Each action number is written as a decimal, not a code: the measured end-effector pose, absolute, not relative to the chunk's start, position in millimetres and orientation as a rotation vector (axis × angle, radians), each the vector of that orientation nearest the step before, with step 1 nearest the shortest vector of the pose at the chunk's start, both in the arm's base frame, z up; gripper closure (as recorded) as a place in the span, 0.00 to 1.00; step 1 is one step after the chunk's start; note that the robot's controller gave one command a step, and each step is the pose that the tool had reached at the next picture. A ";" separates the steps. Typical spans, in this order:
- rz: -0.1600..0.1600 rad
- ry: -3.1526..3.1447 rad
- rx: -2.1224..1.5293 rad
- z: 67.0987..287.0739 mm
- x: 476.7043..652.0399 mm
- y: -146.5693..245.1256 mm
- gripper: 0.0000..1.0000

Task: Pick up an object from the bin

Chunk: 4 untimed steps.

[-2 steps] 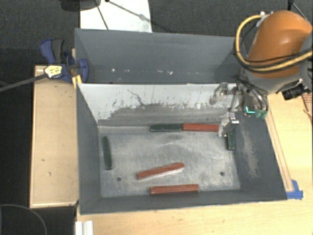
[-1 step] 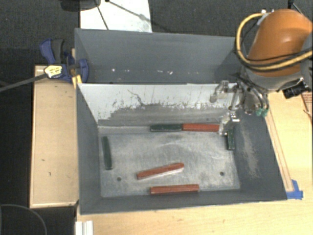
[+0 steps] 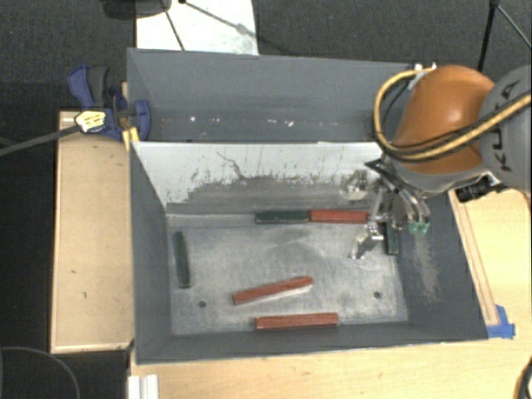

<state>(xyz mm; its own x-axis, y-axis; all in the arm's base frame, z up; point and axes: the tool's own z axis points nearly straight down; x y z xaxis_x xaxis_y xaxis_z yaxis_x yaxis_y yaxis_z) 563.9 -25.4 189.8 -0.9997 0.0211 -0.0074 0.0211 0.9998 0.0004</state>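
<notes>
KUKA arm at the bin: the arm, its wrist under an orange cover (image 3: 440, 119), reaches into the grey metal bin (image 3: 274, 90) from the right of the frame. The gripper (image 3: 378, 241) hangs low over the right-hand part of the bin floor. It is just below and beside the right end of a red stick (image 3: 337, 217), which lies flat along the foot of the back wall. Metal and dark parts crowd together under the wrist, so it cannot be told whether the gripper stands wide or closed, whether it touches that stick, or whether it holds anything.

To the left of the red stick, end to end with it along the same wall, lies a dark green stick (image 3: 281, 217). A second green stick (image 3: 180, 260) lies near the left wall, running up and down the frame, well apart from the gripper. In the lower centre a reddish-brown stick (image 3: 272, 290) rests slightly tilted. Just below it, near the front wall, a front red stick (image 3: 297, 321) lies level. Both of these are to the lower left of the gripper and apart from it.
</notes>
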 end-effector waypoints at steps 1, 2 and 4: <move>0.000 3.134 0.002 123.7 566.1 9.6 0.00; 0.002 3.131 0.198 75.9 524.8 19.0 1.00; 0.001 3.132 0.195 74.2 524.2 18.7 0.00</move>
